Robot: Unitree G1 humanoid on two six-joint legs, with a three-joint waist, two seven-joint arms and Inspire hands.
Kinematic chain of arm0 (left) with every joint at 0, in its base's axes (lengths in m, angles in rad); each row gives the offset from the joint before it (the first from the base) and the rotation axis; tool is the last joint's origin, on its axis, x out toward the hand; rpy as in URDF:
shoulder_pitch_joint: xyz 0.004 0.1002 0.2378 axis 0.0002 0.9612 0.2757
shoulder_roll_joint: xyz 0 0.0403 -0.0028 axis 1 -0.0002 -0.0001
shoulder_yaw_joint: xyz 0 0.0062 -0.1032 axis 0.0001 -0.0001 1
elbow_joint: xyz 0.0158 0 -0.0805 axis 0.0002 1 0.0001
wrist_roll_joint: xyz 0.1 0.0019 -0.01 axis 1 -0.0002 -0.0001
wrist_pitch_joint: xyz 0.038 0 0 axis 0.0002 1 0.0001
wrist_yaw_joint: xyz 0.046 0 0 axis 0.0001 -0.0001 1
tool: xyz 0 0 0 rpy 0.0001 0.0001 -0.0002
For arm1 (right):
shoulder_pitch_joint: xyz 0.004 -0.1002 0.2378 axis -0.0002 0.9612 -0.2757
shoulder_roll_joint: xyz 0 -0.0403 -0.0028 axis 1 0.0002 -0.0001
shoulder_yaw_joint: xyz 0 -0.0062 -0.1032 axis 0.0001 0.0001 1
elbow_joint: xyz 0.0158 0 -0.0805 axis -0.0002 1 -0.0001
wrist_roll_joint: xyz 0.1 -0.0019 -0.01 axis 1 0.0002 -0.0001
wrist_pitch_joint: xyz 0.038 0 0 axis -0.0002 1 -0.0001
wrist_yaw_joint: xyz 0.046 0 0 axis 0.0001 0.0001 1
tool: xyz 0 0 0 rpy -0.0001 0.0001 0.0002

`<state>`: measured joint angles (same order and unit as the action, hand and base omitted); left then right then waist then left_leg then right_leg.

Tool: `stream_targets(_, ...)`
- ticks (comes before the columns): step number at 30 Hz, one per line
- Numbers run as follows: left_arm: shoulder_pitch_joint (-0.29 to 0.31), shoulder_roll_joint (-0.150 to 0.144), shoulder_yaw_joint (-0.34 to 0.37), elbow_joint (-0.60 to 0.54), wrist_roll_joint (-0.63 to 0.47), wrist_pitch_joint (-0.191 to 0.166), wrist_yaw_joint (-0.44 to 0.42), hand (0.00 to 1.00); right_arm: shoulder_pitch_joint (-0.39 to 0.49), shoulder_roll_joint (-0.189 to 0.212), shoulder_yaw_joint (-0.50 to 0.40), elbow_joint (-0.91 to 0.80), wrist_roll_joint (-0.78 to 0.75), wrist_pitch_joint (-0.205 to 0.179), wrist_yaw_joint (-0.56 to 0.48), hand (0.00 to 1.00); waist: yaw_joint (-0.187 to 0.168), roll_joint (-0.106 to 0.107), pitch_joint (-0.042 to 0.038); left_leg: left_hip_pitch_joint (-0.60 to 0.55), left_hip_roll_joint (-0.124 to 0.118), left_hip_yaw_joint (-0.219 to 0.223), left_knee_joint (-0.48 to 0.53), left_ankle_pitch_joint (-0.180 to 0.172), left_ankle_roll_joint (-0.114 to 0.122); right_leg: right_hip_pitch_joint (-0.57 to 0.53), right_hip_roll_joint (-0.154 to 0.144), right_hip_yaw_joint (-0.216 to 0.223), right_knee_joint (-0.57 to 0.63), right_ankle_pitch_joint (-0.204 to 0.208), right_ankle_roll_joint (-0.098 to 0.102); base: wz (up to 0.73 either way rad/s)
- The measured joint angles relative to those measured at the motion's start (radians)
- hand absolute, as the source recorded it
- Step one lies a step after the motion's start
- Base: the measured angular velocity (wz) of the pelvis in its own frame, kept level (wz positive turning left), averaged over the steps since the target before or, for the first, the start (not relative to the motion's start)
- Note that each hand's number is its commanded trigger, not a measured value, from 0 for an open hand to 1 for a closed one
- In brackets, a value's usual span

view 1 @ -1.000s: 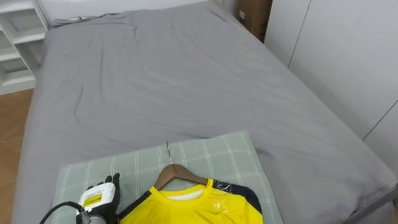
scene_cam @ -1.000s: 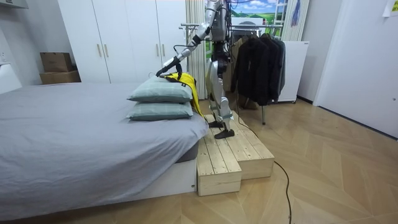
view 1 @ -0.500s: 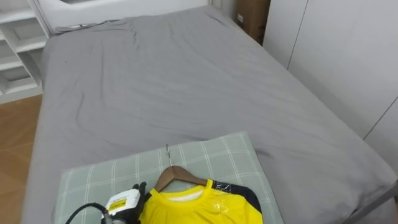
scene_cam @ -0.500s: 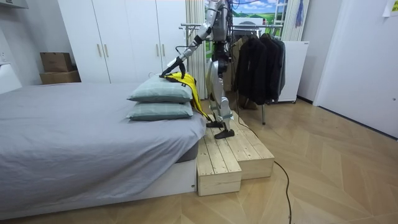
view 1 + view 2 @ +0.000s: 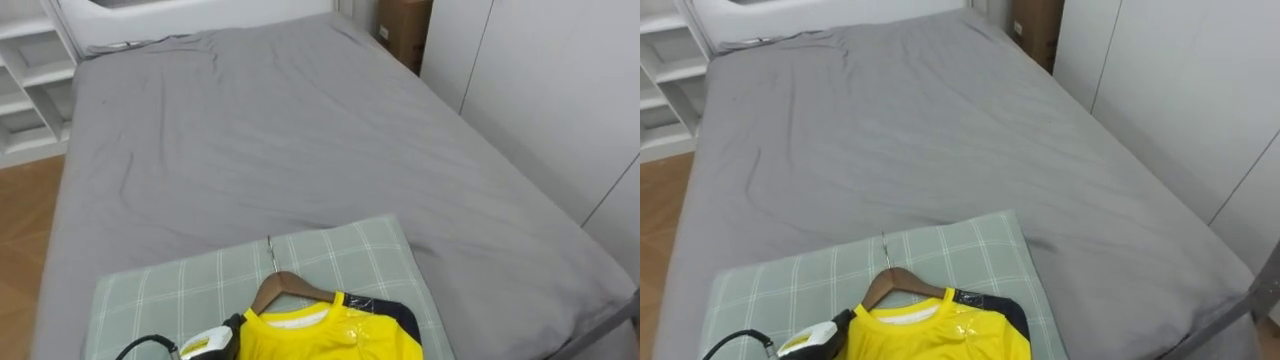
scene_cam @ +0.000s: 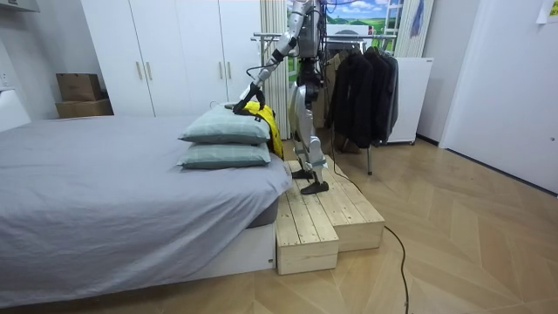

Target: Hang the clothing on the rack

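A yellow shirt (image 5: 320, 335) with dark sleeves lies on a wooden hanger (image 5: 285, 288) on top of a green checked pillow (image 5: 180, 285) at the near end of the bed. The hanger's metal hook (image 5: 270, 250) points up the bed. My left hand (image 5: 212, 345) rests at the shirt's left shoulder, with its back showing at the bottom edge and its fingers hidden against the cloth. In the room view I stand on a wooden platform (image 6: 327, 218) beside the bed, one arm stretched out to the shirt (image 6: 264, 120) on the stacked pillows (image 6: 225, 131).
The grey bed (image 5: 270, 130) stretches away ahead. White shelves (image 5: 25, 70) stand at its far left and white wardrobe doors (image 5: 560, 90) along its right. Behind me a rack (image 6: 366, 83) carries dark clothes. Cardboard boxes (image 6: 80, 94) sit by the wardrobe.
My left hand has slid right across the pillow to the shirt's shoulder and dropped lower in view. In the room view the arm has drawn back toward the shirt.
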<state>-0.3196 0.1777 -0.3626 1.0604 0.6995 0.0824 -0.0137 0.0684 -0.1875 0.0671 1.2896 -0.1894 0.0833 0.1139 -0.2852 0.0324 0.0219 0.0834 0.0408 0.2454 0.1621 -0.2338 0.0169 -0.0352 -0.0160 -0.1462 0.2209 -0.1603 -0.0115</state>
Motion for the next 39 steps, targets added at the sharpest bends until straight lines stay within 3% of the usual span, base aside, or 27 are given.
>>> stream_targets(12, 0.008, 0.006, 0.0, -0.001, -0.001, 0.0, -0.002, 0.0, 0.009, -0.001, -0.002, -0.007, 0.004, 0.005, 0.001, 0.0, -0.001, 0.002, -0.0018, 0.009, 0.0, 0.007, 0.0, 0.0, 0.0, 0.0, 0.003, 0.007, 0.001, 0.0, 0.0, -0.01)
stream_targets(13, 0.012, 0.006, 0.006, 0.0, 0.0, 0.0, -0.002, 0.56, 0.006, -0.001, -0.002, -0.01, 0.005, 0.005, 0.001, 0.0, 0.008, 0.001, -0.0027, 0.008, 0.0, 0.007, 0.0, 0.0, 0.0, 0.001, 0.003, 0.008, 0.003, 0.0, 0.0, -0.07)
stream_targets(15, 0.012, 0.006, 0.013, 0.0, 0.0, 0.0, -0.002, 1.0, 0.006, -0.001, -0.003, -0.009, 0.005, 0.005, 0.003, 0.0, 0.01, -0.005, -0.0061, 0.007, 0.0, 0.008, 0.0, 0.0, 0.0, 0.001, 0.002, 0.006, 0.003, -0.001, 0.0, 0.0)
stream_targets(19, 0.012, 0.007, 0.054, 0.003, -0.01, 0.0, -0.002, 1.0, 0.007, -0.001, -0.003, -0.003, 0.024, 0.006, 0.008, 0.0, 0.026, -0.022, -0.0136, 0.01, 0.0, 0.009, 0.001, 0.0, 0.0, 0.001, 0.005, 0.006, 0.002, 0.0, -0.001, 0.0)
stream_targets(24, 0.01, 0.005, 0.12, 0.021, -0.009, 0.0, 0.032, 1.0, 0.012, 0.001, -0.002, -0.003, 0.024, 0.02, 0.01, 0.0, 0.04, -0.024, -0.0168, 0.023, 0.001, 0.011, 0.001, 0.0, 0.0, 0.018, 0.003, 0.008, -0.003, 0.0, -0.001, -0.01)
stream_targets(31, 0.01, 0.007, 0.145, 0.058, -0.028, 0.001, 0.097, 1.0, 0.011, 0.001, -0.001, 0.001, 0.027, 0.029, -0.01, 0.0, 0.045, -0.028, -0.0145, 0.024, 0.001, 0.019, 0.0, 0.0, 0.0, 0.018, 0.003, 0.012, -0.002, 0.0, -0.001, 0.0)
stream_targets(39, 0.01, -0.007, 0.145, 0.103, -0.059, 0.003, 0.101, 1.0, 0.011, 0.001, 0.029, -0.001, 0.031, 0.028, -0.019, 0.0, 0.045, -0.03, -0.0134, 0.01, 0.003, 0.019, 0.0, 0.0, 0.0, 0.005, 0.003, 0.007, 0.0, 0.0, -0.001, 0.01)
